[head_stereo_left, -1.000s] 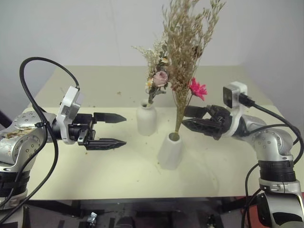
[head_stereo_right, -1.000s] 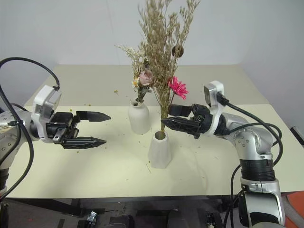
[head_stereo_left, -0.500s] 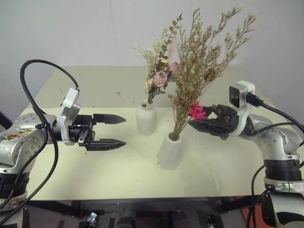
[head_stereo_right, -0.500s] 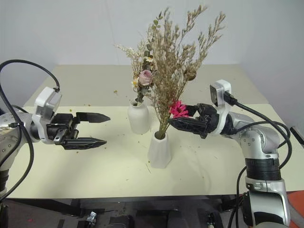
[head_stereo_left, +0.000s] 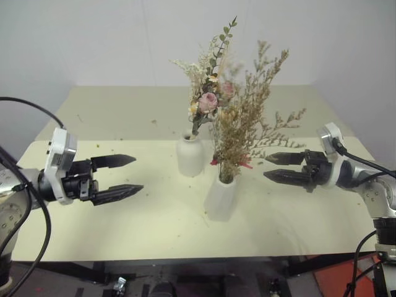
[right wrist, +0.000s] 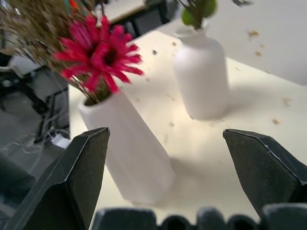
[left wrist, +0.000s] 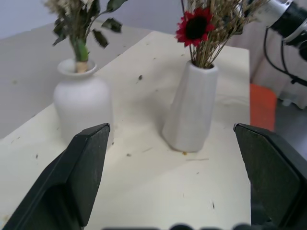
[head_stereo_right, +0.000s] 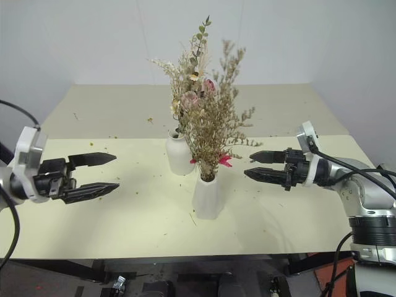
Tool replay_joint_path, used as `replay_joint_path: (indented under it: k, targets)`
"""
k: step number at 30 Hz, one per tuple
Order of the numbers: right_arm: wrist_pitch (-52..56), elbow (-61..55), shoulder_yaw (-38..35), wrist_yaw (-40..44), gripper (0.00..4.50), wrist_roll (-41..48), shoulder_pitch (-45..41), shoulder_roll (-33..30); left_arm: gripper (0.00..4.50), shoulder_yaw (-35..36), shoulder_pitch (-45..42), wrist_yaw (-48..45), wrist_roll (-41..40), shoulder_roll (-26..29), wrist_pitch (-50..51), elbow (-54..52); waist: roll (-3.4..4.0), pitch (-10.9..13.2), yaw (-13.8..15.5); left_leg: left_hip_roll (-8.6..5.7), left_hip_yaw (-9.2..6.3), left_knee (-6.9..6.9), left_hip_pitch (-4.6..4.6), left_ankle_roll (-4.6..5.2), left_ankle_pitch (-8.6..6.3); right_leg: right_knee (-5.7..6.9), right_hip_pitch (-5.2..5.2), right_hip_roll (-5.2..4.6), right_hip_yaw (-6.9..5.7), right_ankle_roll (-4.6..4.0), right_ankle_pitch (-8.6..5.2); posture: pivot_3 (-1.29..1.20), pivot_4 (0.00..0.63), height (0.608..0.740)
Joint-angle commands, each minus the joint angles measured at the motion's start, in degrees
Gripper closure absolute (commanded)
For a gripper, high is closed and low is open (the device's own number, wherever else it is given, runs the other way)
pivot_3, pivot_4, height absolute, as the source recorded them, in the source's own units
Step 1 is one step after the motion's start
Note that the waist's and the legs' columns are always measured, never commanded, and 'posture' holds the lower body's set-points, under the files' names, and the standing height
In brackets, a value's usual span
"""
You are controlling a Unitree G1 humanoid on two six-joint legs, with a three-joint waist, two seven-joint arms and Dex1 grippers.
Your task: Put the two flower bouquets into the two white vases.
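The bottle-shaped white vase stands mid-table with the pink rose bouquet upright in it. Just in front and to its right, the cone-shaped white vase holds the tan-brown bouquet, whose red flower droops at the vase's mouth. My left gripper hovers open and empty to the left of both vases. My right gripper hovers open and empty to the right of the cone vase, fingertips pointing at the sprigs without touching them. The wrist views show both vases, among them the cone vase and the red flower.
The pale yellow table carries scattered dried crumbs around the vases. Its front edge runs well in front of both grippers. A white wall stands behind the table. An orange object lies on the floor at the right.
The right gripper has left the tan-brown bouquet and drawn back to the right. The bouquet swayed right, then settled lower in the cone vase. The left gripper has pulled back to the left.
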Motion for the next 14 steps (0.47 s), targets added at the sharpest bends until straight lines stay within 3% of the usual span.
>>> replay_joint_path:
  k: [1, 14]
  targets:
    - [-2.32, 0.28, -2.58, 1.42, 0.02, -0.76, 0.09, -2.49, 0.00, 6.56, 2.99, 2.62, -2.11, 0.27, 0.75, -3.66, 0.00, 0.00, 0.04, 0.00, 0.00, 0.00, 0.00, 0.00, 0.00, 0.00, 0.00, 0.00, 0.00, 0.00, 0.00, 0.00, 0.150, 0.740]
    - [-5.54, 1.72, -3.78, 0.67, 0.02, -2.94, -0.16, -3.60, 0.00, 10.89, 7.47, 5.18, -3.68, 0.88, 0.70, -6.55, 0.00, 0.00, 0.04, -0.01, 0.01, 0.01, 0.03, 0.00, 0.00, 0.00, 0.03, -0.01, 0.00, 0.00, 0.00, 0.00, 0.150, 0.740]
